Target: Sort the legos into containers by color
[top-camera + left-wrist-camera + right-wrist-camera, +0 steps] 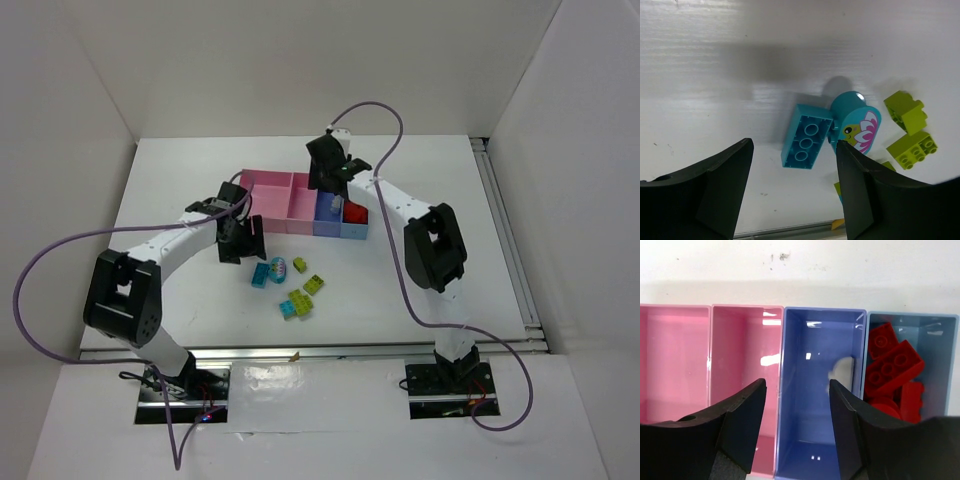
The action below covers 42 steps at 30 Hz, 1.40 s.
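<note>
Right arm (400, 205) is reaching over the containers (745, 340) toward the counter's (360, 290) far edge, jaws released above the blue bin (805, 440). Left arm (180, 235) is hovering, jaws released, over a teal lego (806, 136). A blurred pale piece (842, 371) is showing inside that bin.

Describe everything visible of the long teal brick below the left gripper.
The long teal brick is plastic, rectangular, lying flat on the table with its hollow underside up, three round tubes showing. One corner touches a rounded teal piece printed with a flower. The left gripper hangs open above it, not touching.
</note>
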Each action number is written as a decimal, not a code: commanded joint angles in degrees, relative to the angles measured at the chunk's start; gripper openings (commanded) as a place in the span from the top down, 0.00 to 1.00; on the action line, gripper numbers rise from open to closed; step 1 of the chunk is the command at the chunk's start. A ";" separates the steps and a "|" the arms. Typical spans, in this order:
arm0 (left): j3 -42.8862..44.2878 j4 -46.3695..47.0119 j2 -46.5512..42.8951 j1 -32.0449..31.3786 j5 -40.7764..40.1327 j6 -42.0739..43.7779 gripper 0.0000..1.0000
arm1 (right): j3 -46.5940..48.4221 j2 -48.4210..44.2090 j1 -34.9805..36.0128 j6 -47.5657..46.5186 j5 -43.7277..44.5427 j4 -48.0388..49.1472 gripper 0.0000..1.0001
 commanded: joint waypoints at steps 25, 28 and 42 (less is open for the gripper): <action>-5.35 5.85 4.54 -5.27 -4.79 1.60 0.50 | -15.99 -18.39 -4.80 0.38 3.05 0.77 0.39; -1.59 2.79 4.54 -5.27 -6.46 1.60 0.71 | -15.99 -18.39 -4.80 0.38 3.05 0.25 0.39; 31.52 -6.37 13.57 -0.17 -4.00 2.66 0.93 | -19.24 -23.92 -6.38 -0.23 1.30 0.24 0.39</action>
